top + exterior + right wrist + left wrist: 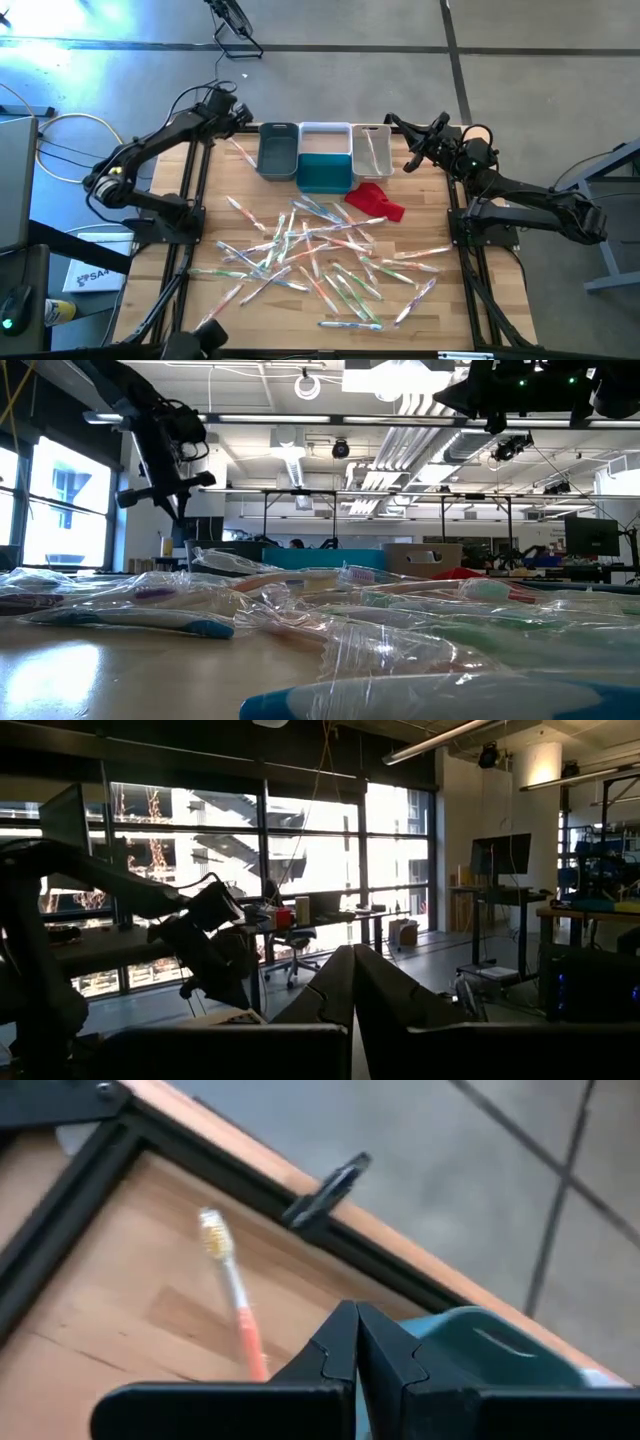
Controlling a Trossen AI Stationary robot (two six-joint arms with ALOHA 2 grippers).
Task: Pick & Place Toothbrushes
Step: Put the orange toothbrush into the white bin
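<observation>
While both grippers, left gripper [238, 118] and right gripper [410, 140], hang clenched and empty at the far edge, wrapped toothbrushes [320, 255] litter mid-table: light, slippery film; pinch mid-handle.

Dozens of wrapped toothbrushes [320, 255], too tangled to count exactly; four bins [325, 155]; one red cloth [375, 200]; two arms.

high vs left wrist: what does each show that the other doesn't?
High only: both arms, the grey bin, teal bin, white bin, red cloth and the toothbrush pile mid-table.
Left wrist only: the left tool close up, fingers shut and empty.
Both: the orange-handled toothbrush lying alone near the table's far edge, and one bin.
</observation>
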